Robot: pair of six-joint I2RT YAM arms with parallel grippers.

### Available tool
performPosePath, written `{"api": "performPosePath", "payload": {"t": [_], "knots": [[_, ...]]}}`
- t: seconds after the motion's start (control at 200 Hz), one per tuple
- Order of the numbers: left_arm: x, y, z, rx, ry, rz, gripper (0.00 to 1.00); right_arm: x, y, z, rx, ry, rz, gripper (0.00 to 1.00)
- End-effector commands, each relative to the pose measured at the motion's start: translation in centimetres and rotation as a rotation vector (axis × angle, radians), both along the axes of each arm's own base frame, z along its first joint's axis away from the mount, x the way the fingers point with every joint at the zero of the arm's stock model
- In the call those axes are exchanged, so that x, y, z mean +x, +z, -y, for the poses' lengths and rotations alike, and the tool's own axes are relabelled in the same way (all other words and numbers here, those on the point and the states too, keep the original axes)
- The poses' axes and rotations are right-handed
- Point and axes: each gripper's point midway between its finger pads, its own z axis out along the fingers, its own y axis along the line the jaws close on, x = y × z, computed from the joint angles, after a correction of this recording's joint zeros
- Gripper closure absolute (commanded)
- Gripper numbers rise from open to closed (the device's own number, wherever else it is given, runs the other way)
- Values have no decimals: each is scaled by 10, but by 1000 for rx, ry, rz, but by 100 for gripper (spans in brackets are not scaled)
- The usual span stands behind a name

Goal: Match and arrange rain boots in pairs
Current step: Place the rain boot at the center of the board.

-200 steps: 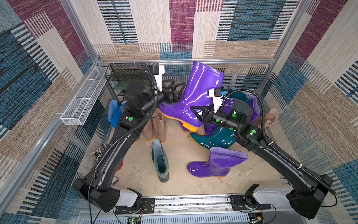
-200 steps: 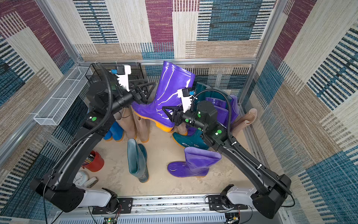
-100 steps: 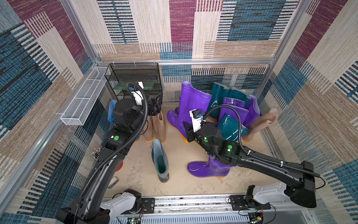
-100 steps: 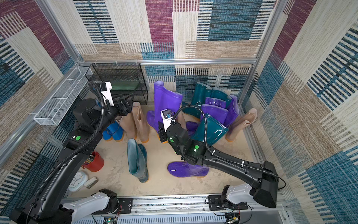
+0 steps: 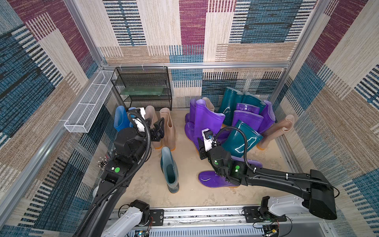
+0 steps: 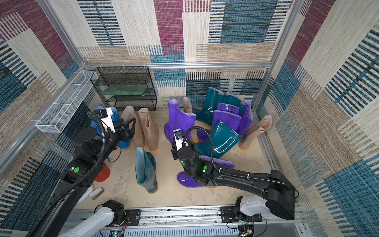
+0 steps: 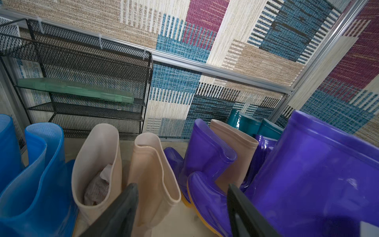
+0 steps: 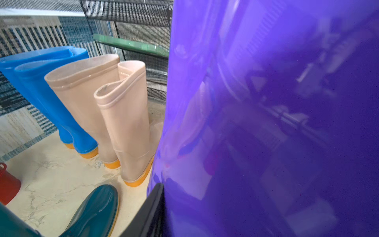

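while r pincer (image 5: pixel 201 149) clamps tall purple boot (image 5: pixel 205 121), l pincer (image 5: pixel 160 129) gapes by beige boot (image 5: pixel 169 131) rim.

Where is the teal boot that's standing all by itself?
In both top views the lone teal boot stands upright in the middle of the floor, just in front of the beige pair.

Stretches the left arm (image 5: pixel 114 184) forward, elbow raised, with the left gripper (image 5: pixel 159 129) spread wide and empty. Lays the right arm (image 5: pixel 276 180) low and nearly level, wrist bent upward, with the right gripper (image 5: pixel 202 150) clamped on a purple boot (image 5: pixel 207 121) (only one finger (image 8: pixel 152 211) shows).
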Motion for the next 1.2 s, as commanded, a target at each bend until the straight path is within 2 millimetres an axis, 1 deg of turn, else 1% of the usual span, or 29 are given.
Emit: {"api": "performPosePath", "payload": {"t": [0.0, 0.08, 0.185, 0.275, 0.391, 0.441, 0.541, 0.601, 0.716, 0.821, 0.932, 0.992, 1.067, 1.077, 1.102, 1.137, 1.157, 1.172, 1.192], "knots": [[-4, -7, -5, -12, 19, 2, 30, 0, 10, -11, 122, 9, 24, 100], [-9, -13, -5, -14, 11, 1, 30, -2, -5, -17, 105, 23, 5, 100], [-12, -22, -6, -9, 7, -15, 30, -4, -20, -20, 118, 21, -13, 100], [-13, -30, -6, -3, 6, -29, 30, -2, -35, -27, 109, 6, -43, 100], [-14, -32, -4, -1, -8, -35, 30, 5, -52, -41, 106, -14, -81, 100], [-14, -32, -3, 3, -13, -34, 30, 11, -63, -47, 93, -45, -110, 100], [-14, -32, -3, 11, -13, -34, 30, 24, -76, -53, 61, -135, -121, 100], [-13, -32, -2, 12, -18, -35, 30, 33, -85, -50, 42, -208, -112, 100], [-13, -33, -1, 8, -23, -40, 30, 49, -101, -51, 6, -286, -109, 100], [-13, -34, 0, 5, -28, -40, 30, 65, -112, -54, 5, -310, -116, 100], [-12, -35, 0, 8, -26, -45, 30, 81, -126, -61, -9, -315, -139, 100], [-12, -35, -1, 11, -23, -45, 30, 84, -136, -67, -23, -298, -158, 100], [-13, -35, -1, 17, -21, -44, 30, 78, -146, -72, -35, -291, -175, 100], [-13, -35, -2, 18, -20, -45, 30, 78, -148, -72, -35, -291, -177, 99], [-13, -35, -2, 21, -17, -43, 30, 75, -151, -73, -41, -285, -183, 94], [-13, -35, -2, 22, -17, -45, 29, 74, -156, -75, -46, -279, -193, 79], [-14, -35, -2, 21, -17, -44, 29, 74, -159, -75, -48, -275, -200, 74], [-13, -35, -2, 22, -19, -44, 29, 73, -161, -76, -49, -270, -205, 72], [-14, -35, -2, 20, -18, -44, 29, 73, -164, -78, -53, -264, -211, 71]]}}
